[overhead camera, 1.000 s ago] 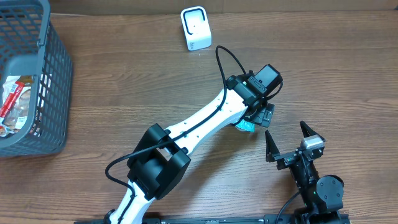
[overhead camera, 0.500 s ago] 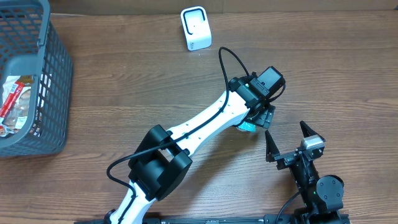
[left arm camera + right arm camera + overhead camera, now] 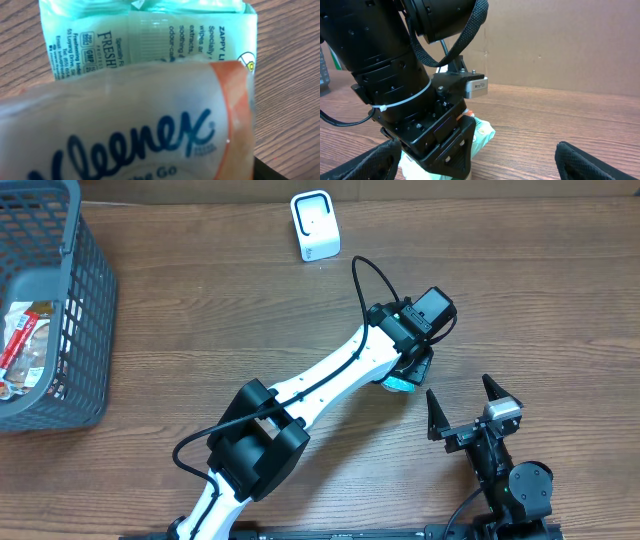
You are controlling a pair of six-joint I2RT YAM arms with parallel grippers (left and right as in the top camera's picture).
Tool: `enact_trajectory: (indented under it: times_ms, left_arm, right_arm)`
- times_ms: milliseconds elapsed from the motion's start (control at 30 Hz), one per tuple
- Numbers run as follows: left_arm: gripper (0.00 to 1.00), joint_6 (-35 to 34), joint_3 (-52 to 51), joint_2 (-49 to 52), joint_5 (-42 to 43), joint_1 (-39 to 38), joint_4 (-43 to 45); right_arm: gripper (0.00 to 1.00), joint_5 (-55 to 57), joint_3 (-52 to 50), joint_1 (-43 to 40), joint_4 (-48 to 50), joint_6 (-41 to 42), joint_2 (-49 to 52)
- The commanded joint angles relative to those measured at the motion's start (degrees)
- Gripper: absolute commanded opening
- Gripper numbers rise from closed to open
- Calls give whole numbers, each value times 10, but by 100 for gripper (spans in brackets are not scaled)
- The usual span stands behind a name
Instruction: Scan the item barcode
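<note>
Right of table center, the Kleenex pack overlaps a green wipes pack under the left gripper. Can't tell if its fingers grip anything. Right gripper gapes wide, empty.

Wooden table, brown grain, fills the frame. On or above it:
- grey mesh basket, upper left, cut off by the frame edge
- small white scanner, top centre
- pale green wipes pack, right of centre, up off the wood
- Kleenex pack overlapping the wipes pack; resting on it or beside it unclear
</note>
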Motion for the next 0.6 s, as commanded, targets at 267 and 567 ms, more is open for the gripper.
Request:
enact_trajectory:
  times_ms: [267, 567]
  left_arm:
    - [92, 9, 5, 12, 7, -4, -9]
    - [94, 9, -30, 12, 5, -6, 18]
  right_arm:
    - [100, -1, -6, -2, 2, 4, -5]
    - [100, -1, -6, -2, 2, 4, -5]
